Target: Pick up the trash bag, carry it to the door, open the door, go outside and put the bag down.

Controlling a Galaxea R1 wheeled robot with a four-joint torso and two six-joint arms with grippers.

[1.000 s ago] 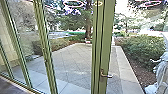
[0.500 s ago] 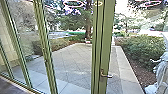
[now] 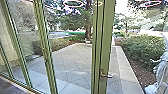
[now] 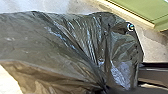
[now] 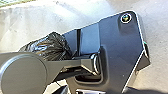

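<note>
The robot is carrying the bag [image 4: 62, 42] at the door [image 3: 106, 37]; the step in hand is probably getting through it. Folds are drawing together at the left gripper [image 4: 104, 88], so the bag is probably hanging from it. How far that gripper is opening cannot be told. Neither opening nor load can be told for the right gripper. Outward from the left gripper, the bag is spreading away, with its bunched part showing close beside the robot's plate [image 5: 120, 45]. Farther out, ahead of both grippers, the door is presenting its handle [image 3: 107, 75]. Whether the door is standing open cannot be told. Beyond it, the paving [image 3: 72, 60] is extending outdoors. The next move is calling for keeping the bag clear of the frame while working the door. Caution: the thin film could be snagging or tearing.
</note>
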